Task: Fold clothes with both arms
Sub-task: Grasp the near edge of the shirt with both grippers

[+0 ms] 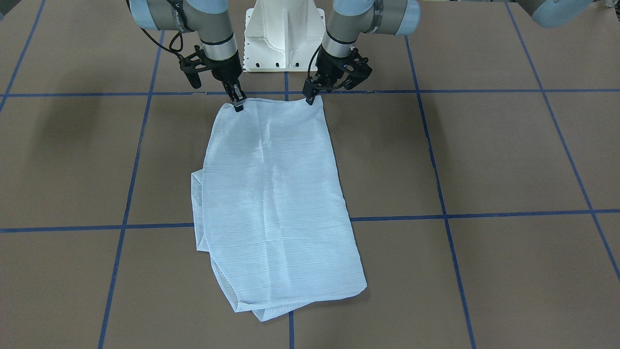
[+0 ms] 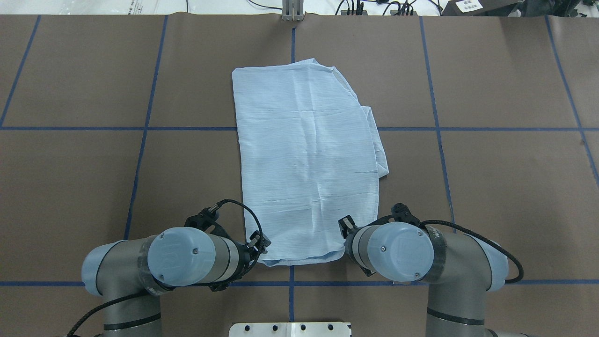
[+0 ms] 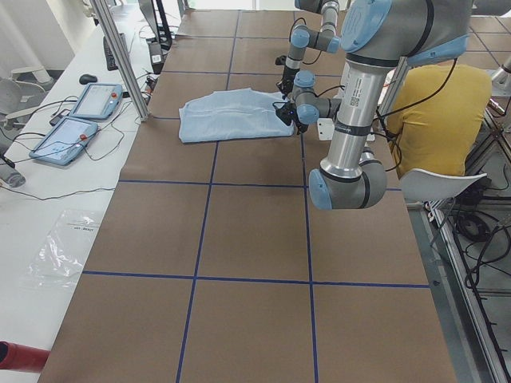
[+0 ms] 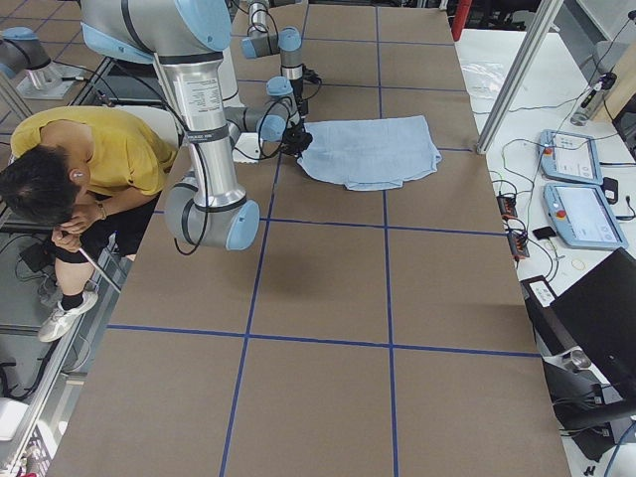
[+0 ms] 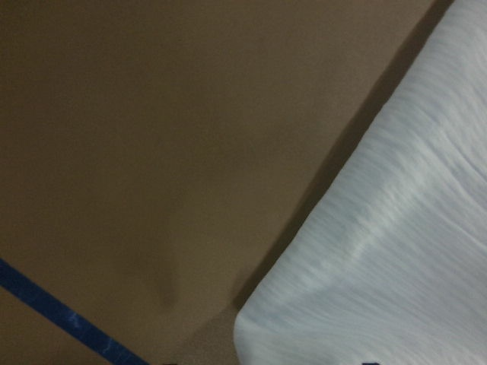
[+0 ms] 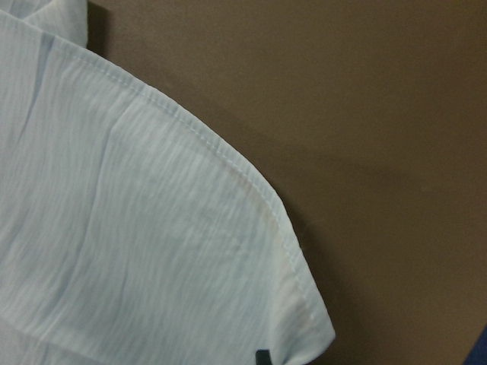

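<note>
The right hand (image 1: 238,105) pinched a shirt (image 1: 276,194) corner (jaws narrow on cloth) and the left hand is closing on another, probably to lift the hem evenly.

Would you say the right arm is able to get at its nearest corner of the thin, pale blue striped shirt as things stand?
Probably yes: the right gripper sits right at that corner of the shirt, and nothing lies between them on the brown table.

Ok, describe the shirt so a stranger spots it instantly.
Start at the brown table with its blue grid. Centred, stretching away from the left gripper and right gripper, lies the shirt: the only cloth, pale blue, finely striped, folded long.
</note>
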Controlling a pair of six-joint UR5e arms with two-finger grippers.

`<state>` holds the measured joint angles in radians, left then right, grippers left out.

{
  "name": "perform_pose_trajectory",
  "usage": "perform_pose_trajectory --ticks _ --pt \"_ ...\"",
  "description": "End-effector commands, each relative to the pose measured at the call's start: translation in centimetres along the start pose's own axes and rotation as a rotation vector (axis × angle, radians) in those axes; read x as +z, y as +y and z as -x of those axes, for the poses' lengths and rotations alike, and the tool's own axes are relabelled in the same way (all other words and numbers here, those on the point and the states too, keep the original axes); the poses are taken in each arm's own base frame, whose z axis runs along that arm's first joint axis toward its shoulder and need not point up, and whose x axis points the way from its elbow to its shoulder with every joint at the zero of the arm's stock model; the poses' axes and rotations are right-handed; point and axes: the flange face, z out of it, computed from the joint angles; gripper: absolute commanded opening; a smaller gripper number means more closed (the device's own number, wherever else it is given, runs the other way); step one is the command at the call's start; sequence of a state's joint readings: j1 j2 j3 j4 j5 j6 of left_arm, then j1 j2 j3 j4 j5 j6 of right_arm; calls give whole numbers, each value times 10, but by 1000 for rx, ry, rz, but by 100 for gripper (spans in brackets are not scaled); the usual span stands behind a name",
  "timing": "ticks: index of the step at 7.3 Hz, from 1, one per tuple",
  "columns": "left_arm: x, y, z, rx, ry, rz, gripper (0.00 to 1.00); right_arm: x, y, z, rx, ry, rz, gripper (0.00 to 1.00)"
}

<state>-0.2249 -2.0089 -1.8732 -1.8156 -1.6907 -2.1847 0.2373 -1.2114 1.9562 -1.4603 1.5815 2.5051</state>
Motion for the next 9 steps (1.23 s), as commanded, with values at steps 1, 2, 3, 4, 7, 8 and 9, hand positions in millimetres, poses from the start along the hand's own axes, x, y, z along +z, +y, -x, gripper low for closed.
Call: perform_pose_trajectory --ticks 1,2,3,4,7,8,9 --pt "3 1 1 -2 -5 1 56 -3 2 2 0 -4 5 0" --pt "2 2 0 -2 1 5 38 -2 1 1 0 -2 5 0" --pt "1 3 -2 -2 6 8 12 -3 2 2 0 -3 6 0" --pt "-2 4 -2 1 9 14 0 -3 3 2 0 -5 7 0" --pt "-53 11 -7 10 65 78 0 -18 0 3 2 -24 23 0" --pt "-68 12 -5 10 83 96 0 -44 -4 -1 11 -47 52 0" --pt "-98 22 2 6 99 139 0 -78 -8 -15 11 -61 100 0"
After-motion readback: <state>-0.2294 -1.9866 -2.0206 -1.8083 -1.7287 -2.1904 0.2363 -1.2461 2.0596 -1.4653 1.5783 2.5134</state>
